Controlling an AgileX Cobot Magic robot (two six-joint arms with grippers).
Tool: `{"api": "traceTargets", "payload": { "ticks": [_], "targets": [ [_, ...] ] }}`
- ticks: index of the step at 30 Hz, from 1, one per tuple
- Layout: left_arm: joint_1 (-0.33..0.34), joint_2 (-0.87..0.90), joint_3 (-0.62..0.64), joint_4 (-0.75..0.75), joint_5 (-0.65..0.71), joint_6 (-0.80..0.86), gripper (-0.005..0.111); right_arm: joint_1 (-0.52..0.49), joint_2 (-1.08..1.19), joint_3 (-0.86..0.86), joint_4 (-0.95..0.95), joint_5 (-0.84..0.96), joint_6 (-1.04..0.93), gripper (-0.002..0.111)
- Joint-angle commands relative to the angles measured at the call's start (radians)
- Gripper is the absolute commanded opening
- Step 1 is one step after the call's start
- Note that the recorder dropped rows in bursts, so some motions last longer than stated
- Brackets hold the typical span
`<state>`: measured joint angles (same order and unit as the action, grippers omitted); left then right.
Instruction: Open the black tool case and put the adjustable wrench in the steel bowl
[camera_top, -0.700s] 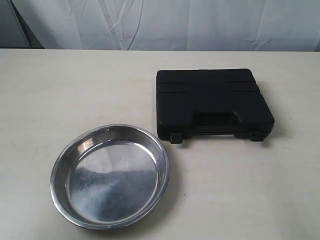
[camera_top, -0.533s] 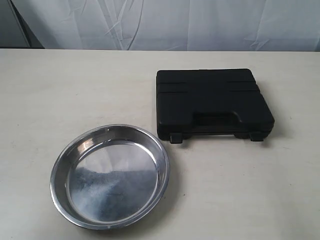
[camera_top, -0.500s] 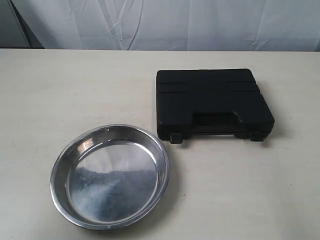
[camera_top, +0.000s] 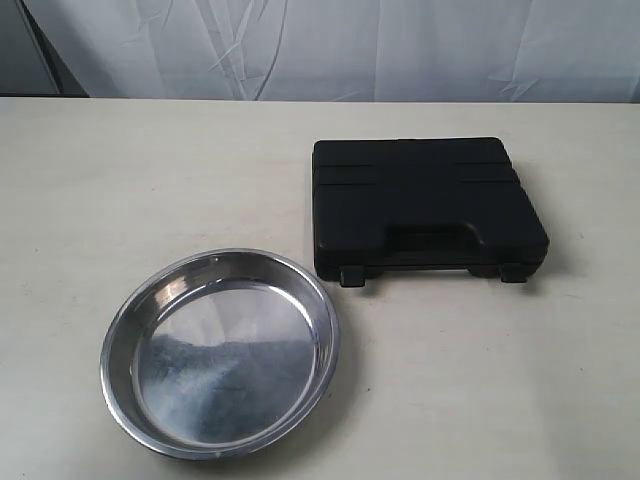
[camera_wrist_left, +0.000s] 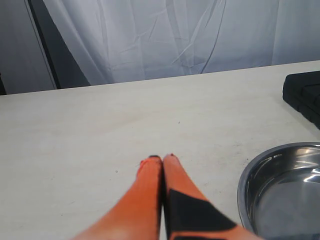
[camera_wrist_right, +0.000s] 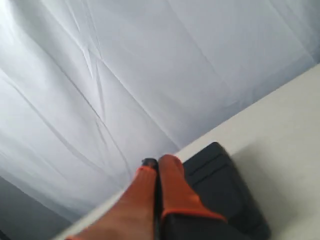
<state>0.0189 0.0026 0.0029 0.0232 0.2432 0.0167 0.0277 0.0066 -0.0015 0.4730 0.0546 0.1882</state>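
Cases: one black case, lying flat on the table with its lid down.
Case place: in the exterior view it sits toward 2 o'clock from the bowl, near it but not touching.
Latches: two, the left latch and the right latch, both on the case's 6 o'clock edge.
Handle: one handle, between the two latches on that same edge.
Bowls: one shiny bowl, round and shallow, with nothing in it.
Bowl place: toward 7 o'clock in the exterior view, close to the near edge of the table.
Wrench: cannot be seen in any view; the case is closed.
Claws: two, one on each arm, and neither shows in the exterior view.
Left claw: its orange fingers are pressed together, holding nothing, over bare table just beside the bowl's rim.
Right claw: its fingers are pressed together, holding nothing, up in the air with the case below and beyond the tips.
Sheet: one white sheet hangs behind the table, at 12 o'clock.
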Motion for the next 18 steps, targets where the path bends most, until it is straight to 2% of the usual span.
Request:
{"api": "traceTargets", "payload": {
  "ticks": [1,5,8,11,15,18],
  "targets": [
    [0.0,-0.003,-0.003,-0.003,-0.012,-0.006,0.0,-0.006,-0.007,0.001,0.281,0.002,0.04,-0.001],
    [0.0,-0.003,-0.003,-0.003,-0.012,-0.006,0.0,0.002,-0.007,-0.027,0.254,0.119,-0.019,-0.001],
    [0.0,-0.003,-0.003,-0.003,-0.012,-0.006,0.0,0.021,0.034,-0.161,0.228,0.274,-0.155,-0.001],
    [0.0,-0.003,-0.003,-0.003,-0.012,-0.006,0.0,0.028,0.186,-0.359,0.192,0.414,-0.322,-0.001],
    [0.0,-0.003,-0.003,-0.003,-0.012,-0.006,0.0,0.028,0.514,-0.645,-0.066,0.583,-0.445,-0.001],
    [0.0,-0.003,-0.003,-0.003,-0.012,-0.006,0.0,0.035,0.747,-0.826,-0.277,0.646,-0.535,-0.001]
  ]
}}
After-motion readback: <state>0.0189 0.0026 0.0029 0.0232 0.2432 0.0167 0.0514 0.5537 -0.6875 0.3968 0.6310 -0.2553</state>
